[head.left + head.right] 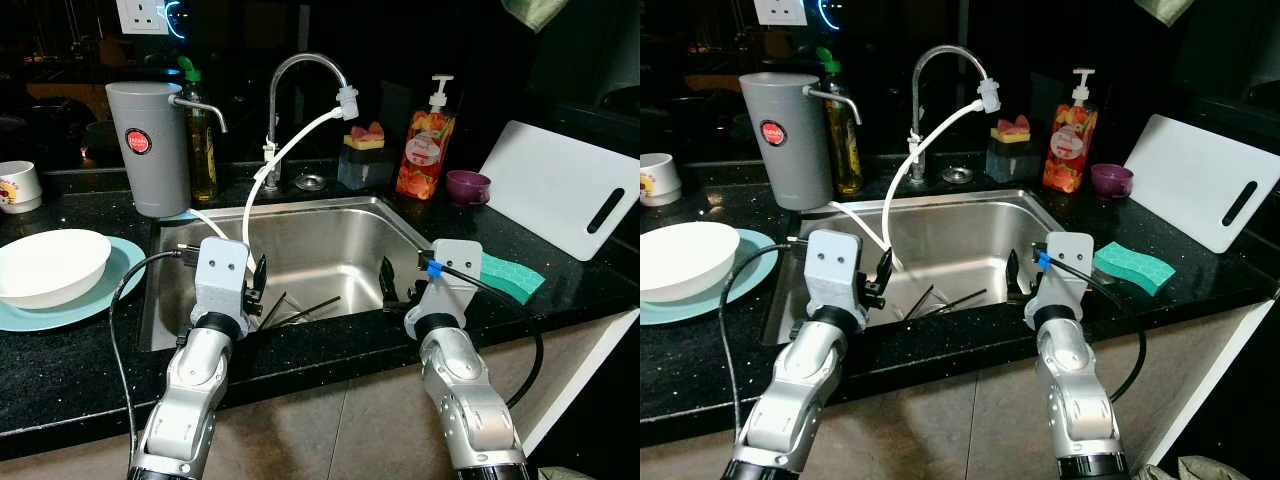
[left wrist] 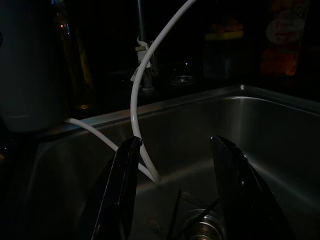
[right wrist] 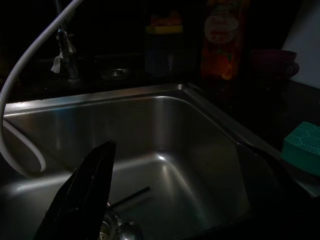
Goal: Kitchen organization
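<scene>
Colours at the sink — dark counter, bright steel

The counter [image 1: 60, 370] was speckled black, the sink [image 1: 330, 250] silver, the sponge [image 1: 512, 276] teal, the board [image 1: 555, 185] white — the bowl [image 1: 50, 265] white on a pale-blue plate [image 1: 120, 270].

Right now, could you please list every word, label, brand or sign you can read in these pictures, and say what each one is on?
Nothing can be read for certain.
Round red badge on the tall grey canister: white lettering, too small to read.
Label on the orange pump soap bottle: script wording, too blurred to read, also in the right wrist view.
Print on the small white mug: a coloured picture, no legible text.
Label on the green-capped oil bottle: none legible.
</scene>
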